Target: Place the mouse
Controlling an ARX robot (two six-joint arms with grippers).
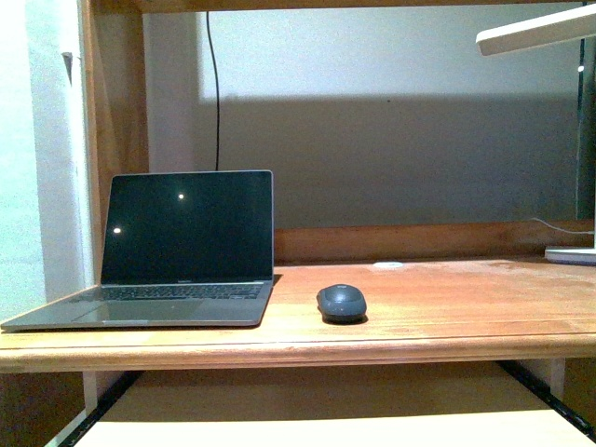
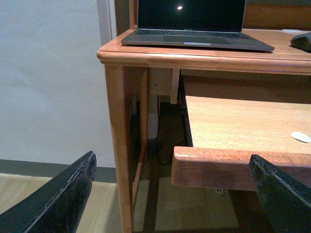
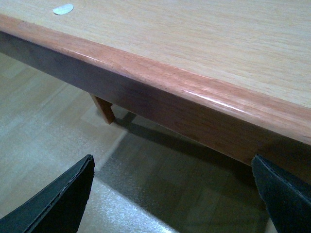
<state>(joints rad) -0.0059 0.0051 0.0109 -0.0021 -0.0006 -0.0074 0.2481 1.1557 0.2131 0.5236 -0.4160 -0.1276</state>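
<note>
A wooden desk (image 1: 447, 321) carries an open laptop (image 1: 182, 247) at its left end, its screen dark. The mouse (image 1: 342, 303) sits on bare wood just right of the laptop, near the front edge and not touching it. A small white disc (image 1: 388, 265) lies farther back by the rear rail. A white lamp base (image 1: 570, 254) stands at the far right. Below, a pull-out shelf (image 2: 228, 121) holds a second pale disc (image 2: 301, 137).

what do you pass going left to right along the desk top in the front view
laptop → mouse → small white disc → lamp base
</note>
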